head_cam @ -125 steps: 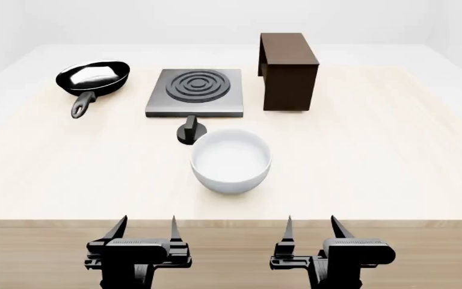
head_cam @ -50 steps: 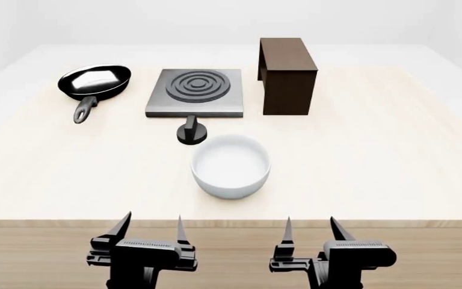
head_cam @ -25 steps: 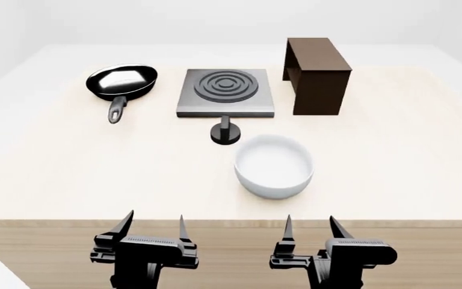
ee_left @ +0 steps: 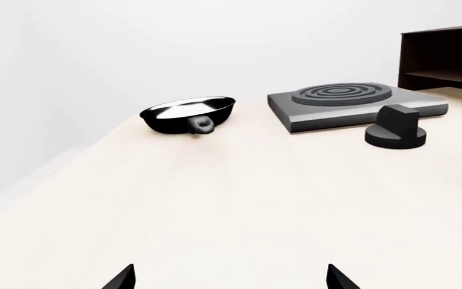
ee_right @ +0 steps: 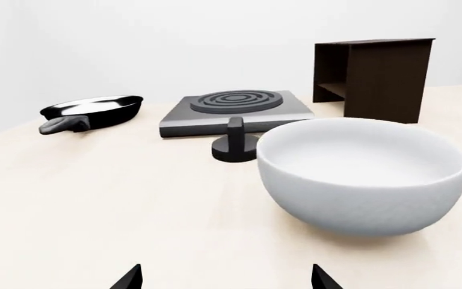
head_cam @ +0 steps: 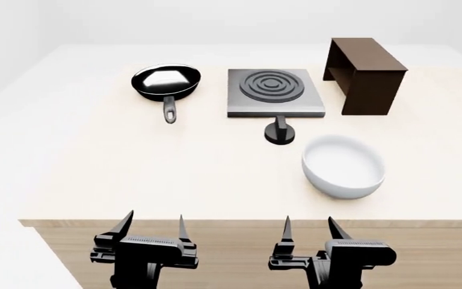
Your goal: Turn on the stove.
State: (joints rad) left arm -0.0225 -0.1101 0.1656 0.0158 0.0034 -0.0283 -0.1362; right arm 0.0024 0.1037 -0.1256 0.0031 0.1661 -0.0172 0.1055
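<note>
The stove (head_cam: 276, 92) sat toward the far side of the table (head_cam: 94, 180), a flat grey plate with ring coils, and its knob (head_cam: 280, 132) stood apart from it on the near side, close to its front edge. A black pan (head_cam: 166, 82) lay to the stove's left, a brown box (head_cam: 367, 75) to its right, and a white bowl (head_cam: 343, 166) sat nearer the robot, just right of the knob. Both arms hung back at the near table edge, well short of everything: the left gripper (head_cam: 152, 226) and the right gripper (head_cam: 309, 227) each had their fingers spread with nothing between them. The step in hand looked like the reach to the knob, not yet begun. The right gripper seemed the closer one, but in its wrist view the bowl (ee_right: 363, 173) stood just to the right of the line to the knob (ee_right: 235, 144), so a good approach would probably go straight ahead, keeping to the left of the bowl. The left wrist view showed the knob (ee_left: 396, 127) with open table ahead, which might make that arm the cleaner choice. Either way, the jaws should straddle the knob's raised ridge squarely, close firmly, then twist about its upright axis without dragging it sideways, since it looked free-standing.
</note>
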